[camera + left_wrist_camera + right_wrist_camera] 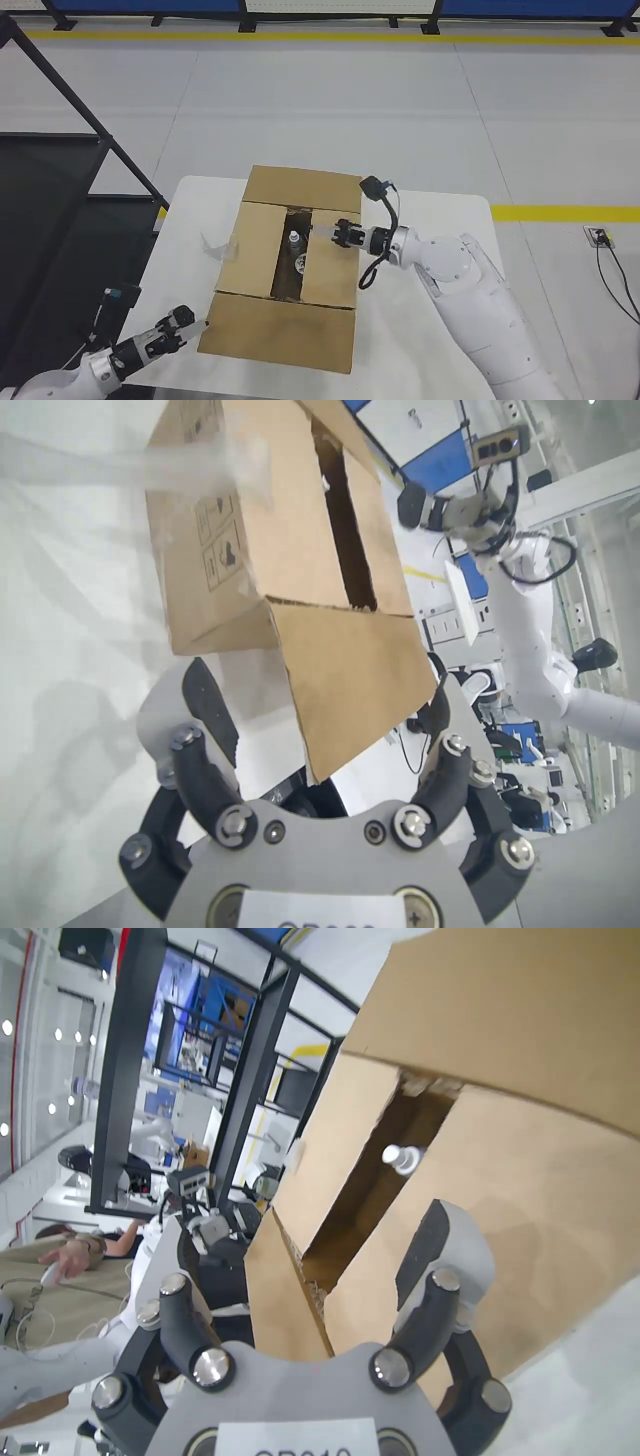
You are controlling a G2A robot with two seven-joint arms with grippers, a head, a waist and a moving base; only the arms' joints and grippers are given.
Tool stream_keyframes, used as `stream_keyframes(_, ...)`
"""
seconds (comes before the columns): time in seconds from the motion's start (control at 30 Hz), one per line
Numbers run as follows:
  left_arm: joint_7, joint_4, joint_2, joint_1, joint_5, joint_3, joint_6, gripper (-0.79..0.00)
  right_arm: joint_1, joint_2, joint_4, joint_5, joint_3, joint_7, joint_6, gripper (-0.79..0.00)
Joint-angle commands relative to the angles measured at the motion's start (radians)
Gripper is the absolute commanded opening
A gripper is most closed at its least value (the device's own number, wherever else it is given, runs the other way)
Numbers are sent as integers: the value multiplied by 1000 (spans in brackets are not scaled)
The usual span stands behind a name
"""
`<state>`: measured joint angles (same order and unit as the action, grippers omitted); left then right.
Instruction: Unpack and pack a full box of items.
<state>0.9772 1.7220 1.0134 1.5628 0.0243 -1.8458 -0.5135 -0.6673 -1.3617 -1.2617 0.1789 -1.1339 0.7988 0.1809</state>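
Closing the box (275, 340) on the desk (450, 210) seemed the step in hand; left tool (187, 319) and right tool (343, 234) stood spread by its flaps (330, 270), the right needing to lift one next

White worktop (450, 210) stands on a pale grey floor (330, 110). Left of worktop: black metal frame (75, 100) with a slanted bar, and a dark panel (50, 230) under it. Beyond worktop: yellow floor line (320, 36), then blue barrier panels (150, 5). Right of worktop: second yellow line (565, 213), with a floor socket (598, 237) and black cable (612, 275) near it.
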Motion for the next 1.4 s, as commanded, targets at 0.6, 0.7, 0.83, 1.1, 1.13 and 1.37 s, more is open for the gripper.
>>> stream_keyframes(0.6, 110, 35, -27, 35, -95, 48, -113, 0, 121, -39, 327, 79, 35, -418, -42, 0)
stream_keyframes(0.7, 81, 39, -29, 33, -105, 46, -100, 0, 164, -58, 428, 55, 65, -440, -28, 0)
stream_keyframes(0.83, 43, 45, -30, 29, -102, 50, -88, 0, 218, -86, 557, -6, 93, -438, 25, 0)
stream_keyframes(1.1, -4, 67, -34, 22, -112, 60, -82, 0, 300, -131, 740, -133, 117, -359, 174, 0)
stream_keyframes(1.13, -8, 70, -35, 21, -112, 61, -82, 0, 309, -136, 758, -143, 118, -354, 192, 0)
stream_keyframes(1.37, -44, 79, -37, 23, -108, 65, -85, 0, 356, -154, 849, -229, 106, -253, 324, 0)
